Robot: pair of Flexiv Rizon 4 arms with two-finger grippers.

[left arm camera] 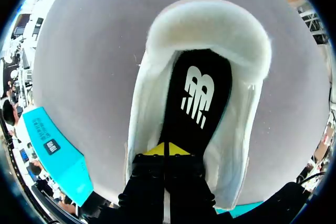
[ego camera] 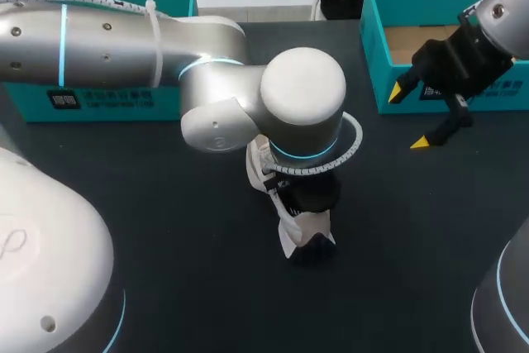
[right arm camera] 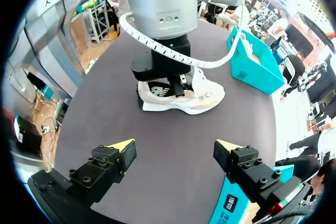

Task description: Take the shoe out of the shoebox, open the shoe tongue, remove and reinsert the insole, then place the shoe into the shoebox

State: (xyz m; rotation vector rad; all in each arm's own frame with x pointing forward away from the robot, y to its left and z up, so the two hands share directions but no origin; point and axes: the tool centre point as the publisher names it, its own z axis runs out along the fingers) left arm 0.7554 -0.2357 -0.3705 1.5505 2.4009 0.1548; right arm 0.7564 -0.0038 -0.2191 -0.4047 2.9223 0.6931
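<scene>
The left tool (left arm camera: 164, 150) is down inside the shoe's opening. Its yellow tips are pressed together against the near end of the insole (left arm camera: 197, 93). I cannot tell whether the insole's edge is pinched between them or only touched. The insole is a flat, smooth black sheet, long and narrow, and it lies seated in the shoe's bed.

Around it, the shoe (left arm camera: 142, 129) has soft off-white walls and a thick, fuzzy padded rim curving round the far end. It stands upright on its sole in the middle of the dark, matte tabletop (left arm camera: 89, 66), out of the box.

This looks like the insole step, either the start of lifting it out or the end of pressing it back in. If it is lifting, the next move calls for a firm pinch on the thin edge and a slow pull up and out, and the light shoe may come along with it.

The right tool (right arm camera: 175, 148) hangs over bare tabletop with its fingers wide apart, holding nothing, some way from the shoe. Beyond it, at the table's edge, stands the teal cardboard shoebox (ego camera: 376, 64), open-topped and stiff-walled. A second teal box (ego camera: 107, 97) stands well apart on the other side.
</scene>
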